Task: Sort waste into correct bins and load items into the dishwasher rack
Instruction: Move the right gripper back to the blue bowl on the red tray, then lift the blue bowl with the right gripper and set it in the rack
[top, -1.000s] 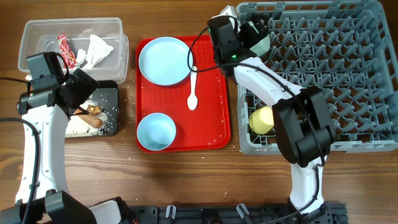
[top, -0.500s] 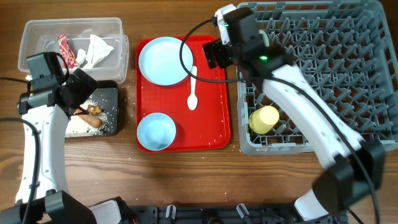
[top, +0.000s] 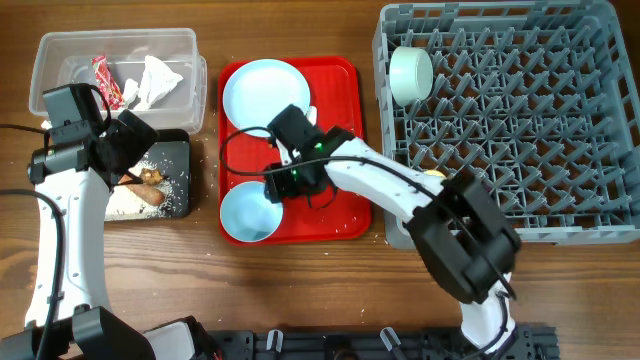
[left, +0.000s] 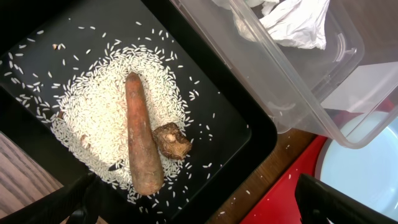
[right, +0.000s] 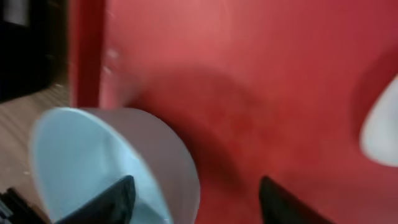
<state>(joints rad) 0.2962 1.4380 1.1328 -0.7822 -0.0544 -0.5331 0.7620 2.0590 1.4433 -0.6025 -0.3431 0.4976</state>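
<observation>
Waste, seen from overhead, lies sorted: red wrapper and crumpled white tissue are in the clear rectangular plastic tub, so dishes come next. The right arm stretches from the large grey pegged dishwasher rack toward nine o'clock. Its right claw is at the pale blue bowl, at seven o'clock on the flat red tray.

Left wrist: the left claw hangs wide above white rice grains and a brown carrot-like stick in the shallow black tray.

Right wrist, blurred: the fingers spread astride the bowl's wall, probably for a rim pinch.

The right claw is over the flat tray; 1 bowl lies just left of it, the plate beyond, the rack well right.
</observation>
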